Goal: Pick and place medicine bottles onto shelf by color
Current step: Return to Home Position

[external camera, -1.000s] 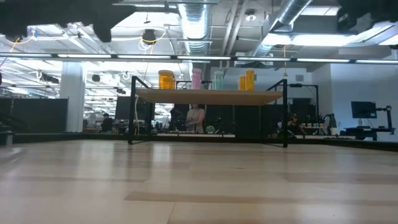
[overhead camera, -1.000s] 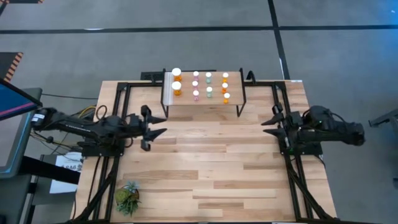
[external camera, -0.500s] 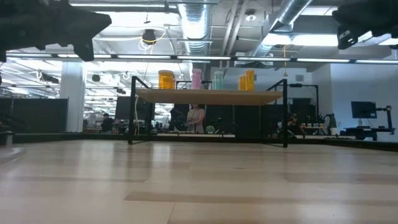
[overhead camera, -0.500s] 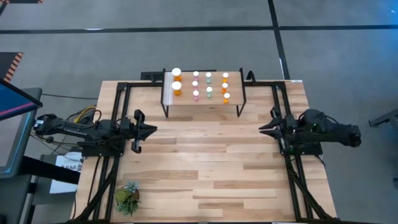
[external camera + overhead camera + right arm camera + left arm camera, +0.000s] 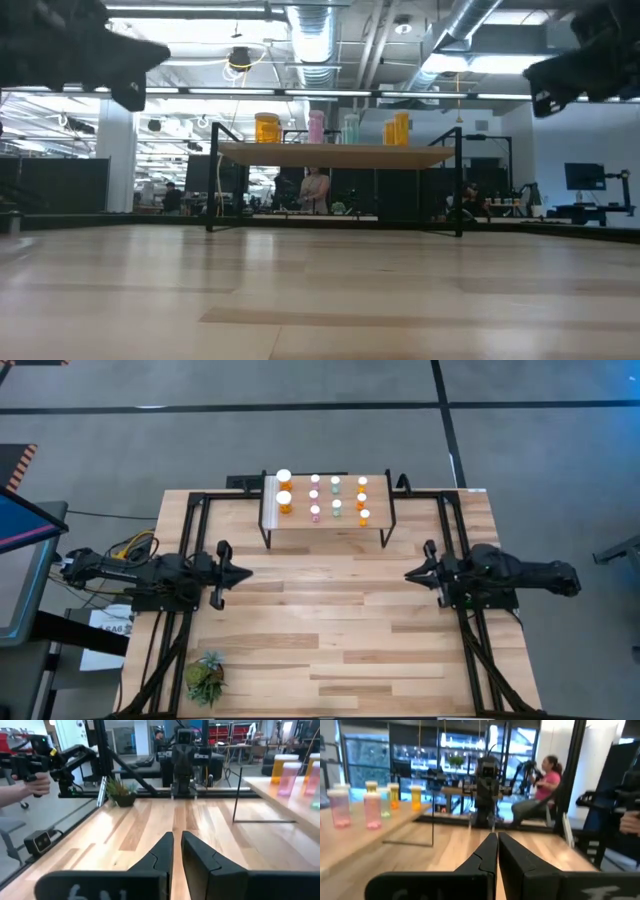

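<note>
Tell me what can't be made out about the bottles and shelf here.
- High view: the bottles are too small to read labels.
- Low view: the shelf edge hides bottle bases; front bottles hide rear ones.
- Left wrist view: the picture's edge cuts off part of the shelf.
- Low view: the top edge cuts off the left gripper and right gripper.

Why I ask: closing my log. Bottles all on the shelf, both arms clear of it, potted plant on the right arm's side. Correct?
No. The high view shows the potted plant on the left arm's side. The rest stands.
</note>
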Tool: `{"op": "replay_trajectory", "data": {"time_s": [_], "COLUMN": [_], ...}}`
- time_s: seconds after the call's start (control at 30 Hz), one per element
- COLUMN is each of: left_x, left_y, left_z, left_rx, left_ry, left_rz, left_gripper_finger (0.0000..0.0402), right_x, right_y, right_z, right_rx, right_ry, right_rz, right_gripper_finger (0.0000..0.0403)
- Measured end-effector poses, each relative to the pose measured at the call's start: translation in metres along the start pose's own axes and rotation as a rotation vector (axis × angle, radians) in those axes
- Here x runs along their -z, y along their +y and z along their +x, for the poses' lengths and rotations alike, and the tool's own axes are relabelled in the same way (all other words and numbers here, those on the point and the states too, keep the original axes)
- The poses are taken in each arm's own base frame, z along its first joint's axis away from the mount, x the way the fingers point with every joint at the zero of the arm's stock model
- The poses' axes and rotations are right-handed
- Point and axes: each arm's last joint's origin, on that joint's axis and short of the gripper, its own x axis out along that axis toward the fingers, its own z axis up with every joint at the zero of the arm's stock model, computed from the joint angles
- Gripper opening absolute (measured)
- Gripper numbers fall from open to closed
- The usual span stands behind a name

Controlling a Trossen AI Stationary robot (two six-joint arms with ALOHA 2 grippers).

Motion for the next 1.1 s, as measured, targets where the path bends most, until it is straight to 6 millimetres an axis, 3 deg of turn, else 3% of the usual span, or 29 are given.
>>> {"op": "replay_trajectory", "data": {"time_s": [0.2, 0.87, 1.1], "left_x": [0.011, 0.032, 0.022], "left_y": [0.000, -0.005, -0.006], "left_z": [-0.001, -0.006, -0.008], "left_rx": [0.011, 0.240, 0.311], "left_ry": [0.106, 0.340, 0.229], "left_rz": [-0.002, -0.018, 0.038], "left_gripper_finger": [0.0000, 0.0000, 0.0000], "right_x": [0.019, 0.022, 0.022], "right_y": [-0.002, -0.002, -0.002], "right_z": [0.006, 0.008, 0.008], "right_rx": [0.002, 0.003, 0.003], "right_ry": [0.019, 0.030, 0.031], "right_rz": [0.017, 0.066, 0.065], "right_gripper_finger": [0.0058, 0.0058, 0.0058]}}
